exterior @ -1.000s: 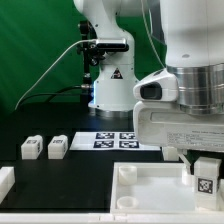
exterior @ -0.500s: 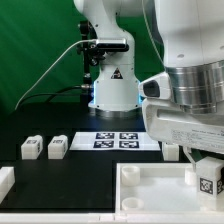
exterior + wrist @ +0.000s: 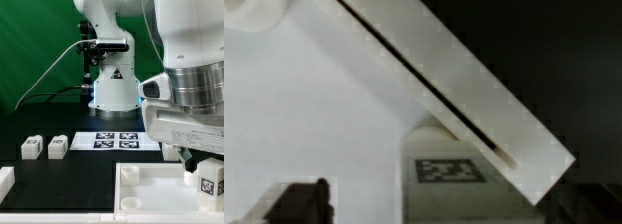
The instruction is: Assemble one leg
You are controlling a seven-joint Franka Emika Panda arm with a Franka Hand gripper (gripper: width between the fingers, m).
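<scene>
One leg (image 3: 209, 180), a small white block with a black-and-white square tag on its face, sits between the gripper's open fingers over the tray (image 3: 150, 189) at the exterior view's right. Two more legs (image 3: 31, 148) (image 3: 57, 146) rest side by side on the black table (image 3: 60, 180), close together, near the marker board (image 3: 118, 140).

black table (image 3: 80, 175) carries two legs (image 3: 31, 148) (image 3: 57, 146), marker board (image 3: 115, 141), tray (image 3: 150, 195).
</scene>
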